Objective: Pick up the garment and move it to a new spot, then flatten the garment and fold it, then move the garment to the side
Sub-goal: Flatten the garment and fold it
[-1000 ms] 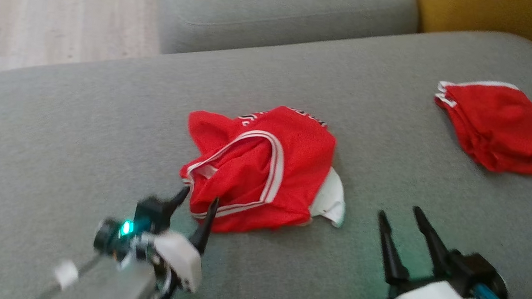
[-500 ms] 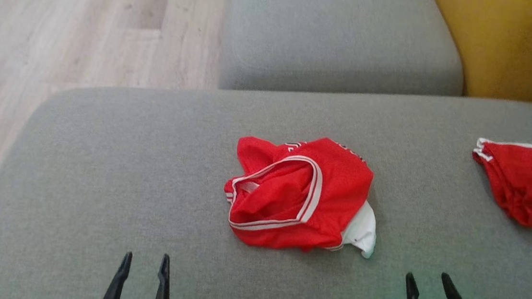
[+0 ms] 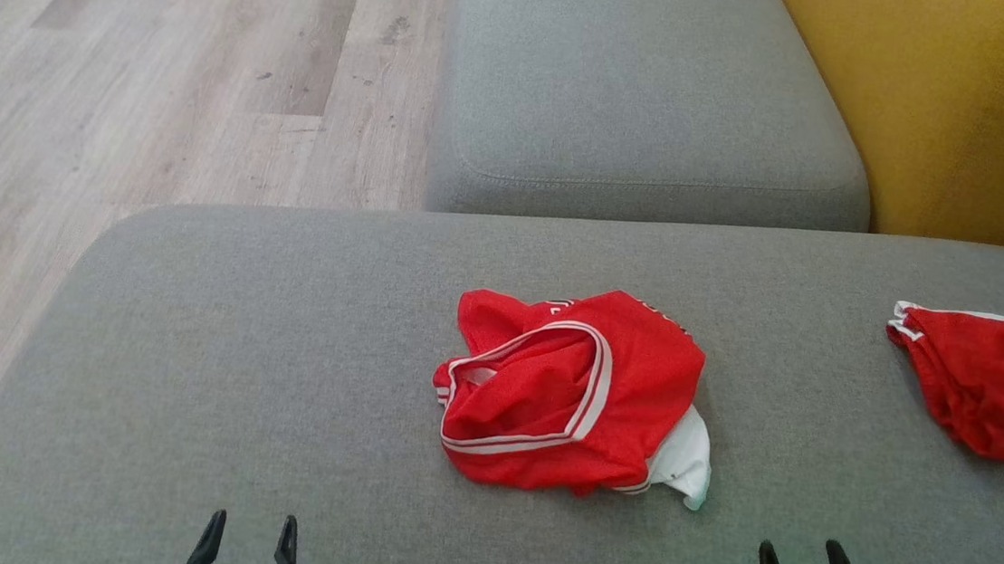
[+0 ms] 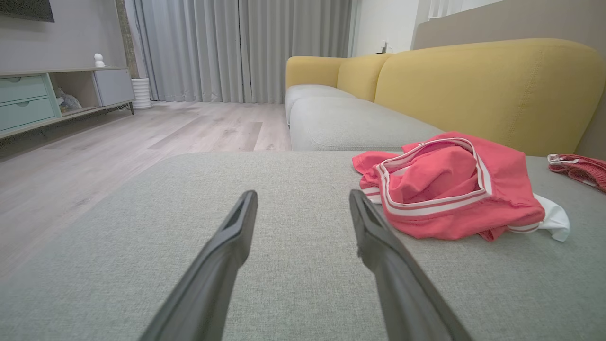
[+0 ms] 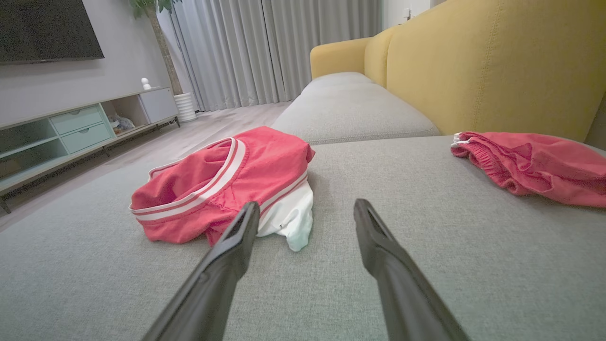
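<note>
Garment point(image 3: 569, 397) crumpled mid grey cushion point(image 3: 231, 367); wood floor point(image 3: 164, 89) beyond; L gripper point(image 3: 254, 519), R gripper point(image 3: 798, 549) both apart, empty

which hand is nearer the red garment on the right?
Right. Right hand sits short of the red garment, slightly to its left; left hand is far left, past the crumpled jersey.

Grey seat point(image 3: 278, 344), yellow backrest point(image 3: 980, 115), wood floor point(image 3: 167, 62), 2nd red garment point(image 3: 983, 388) at R
</note>
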Tool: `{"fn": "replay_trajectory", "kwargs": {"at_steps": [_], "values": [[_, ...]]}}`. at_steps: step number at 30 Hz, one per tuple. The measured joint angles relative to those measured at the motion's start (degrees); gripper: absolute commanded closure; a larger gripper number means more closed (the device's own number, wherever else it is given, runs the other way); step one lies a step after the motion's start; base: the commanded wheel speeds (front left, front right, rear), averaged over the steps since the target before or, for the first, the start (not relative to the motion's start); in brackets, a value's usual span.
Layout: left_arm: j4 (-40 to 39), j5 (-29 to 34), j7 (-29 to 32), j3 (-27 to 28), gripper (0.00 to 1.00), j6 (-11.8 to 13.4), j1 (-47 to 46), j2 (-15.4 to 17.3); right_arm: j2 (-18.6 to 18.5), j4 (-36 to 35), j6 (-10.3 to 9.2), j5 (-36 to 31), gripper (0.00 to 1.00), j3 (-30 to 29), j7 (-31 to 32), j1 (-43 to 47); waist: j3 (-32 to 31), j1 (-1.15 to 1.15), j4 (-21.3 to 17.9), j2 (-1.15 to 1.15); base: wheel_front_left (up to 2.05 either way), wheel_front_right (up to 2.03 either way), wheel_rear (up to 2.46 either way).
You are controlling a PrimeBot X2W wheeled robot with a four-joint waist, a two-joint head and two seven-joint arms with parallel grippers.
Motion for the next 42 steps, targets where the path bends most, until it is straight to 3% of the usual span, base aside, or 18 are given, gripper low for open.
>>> {"fn": "replay_trajectory", "kwargs": {"at_steps": [29,34,42], "values": [[1.66,0.13,0.0,-2.59,0.0,-0.98,-0.42,-0.29,-0.12,-0.07,0.0,0.03,0.0,1.18,0.0,1.33,1.06,0.01,-1.79,0.0,0.0,0.0,0.0],[4.7,0.15,0.0,-7.58,0.0,-3.11,-5.82,-0.27,-0.56,-0.4,0.0,0.03,0.0,2.24,0.0,0.15,3.35,0.01,-3.56,0.0,0.0,0.0,0.0],[15.82,-0.56,-0.01,-20.12,0.0,-5.91,-22.4,-0.45,-1.69,-0.54,0.0,0.02,0.0,4.85,0.0,-3.99,7.86,0.02,-8.33,0.0,0.0,0.0,0.0]]}}
